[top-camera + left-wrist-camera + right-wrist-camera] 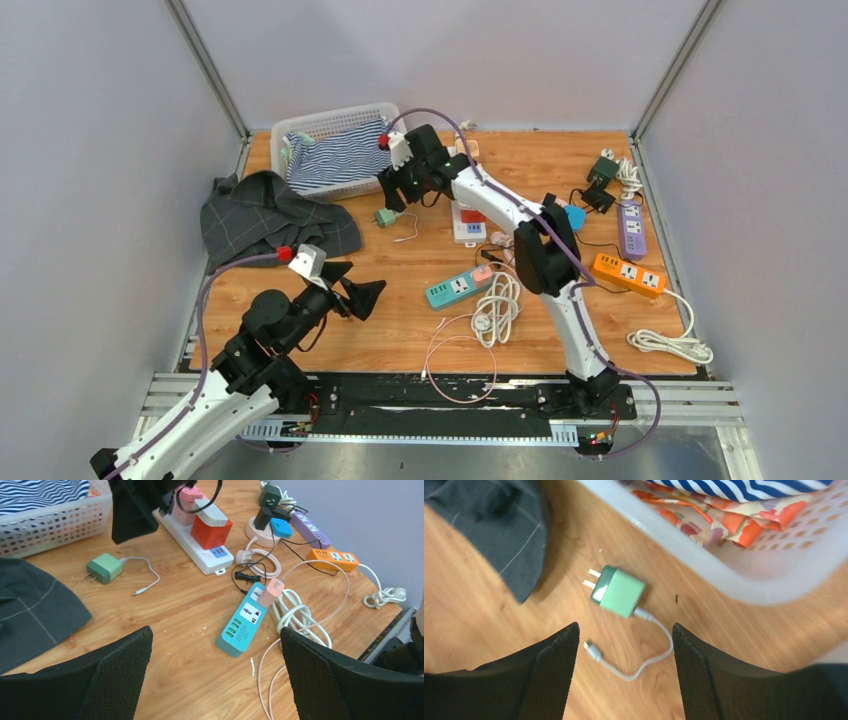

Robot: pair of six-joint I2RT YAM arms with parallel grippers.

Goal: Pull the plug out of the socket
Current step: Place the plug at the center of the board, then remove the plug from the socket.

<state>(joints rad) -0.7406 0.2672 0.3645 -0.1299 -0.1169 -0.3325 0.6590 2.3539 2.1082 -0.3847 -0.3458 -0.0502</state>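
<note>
— Where are the left fingers?
— Nearest of all, on the near-left of the teal oblong plastic power strip, above the wooden bench. They are spread wide with nothing between them.
— And the strip itself?
— It lies flat with a salmon-pink plug seated in its far end. A coil of white cable touches its right side.
— The task's thing?
— The mint-green square plastic plug lies on the bench beyond the teal strip and to its left, in no socket. Its two prongs are bare and point towards the dark grey checked cloth. A short white lead curls from its other end.
— Is it held?
— No. The right fingers hang above it, apart and touching nothing. The plug lies on the bench just past their tips.
— Further back?
— Straight beyond the teal strip lies a long white power strip carrying a red cube adapter. Far beyond and left sits the white perforated plastic basket, holding a blue-and-white striped cloth. The green plug lies just beside its near wall. Well to the teal strip's right is an orange power strip, with a purple one beyond that.
</note>
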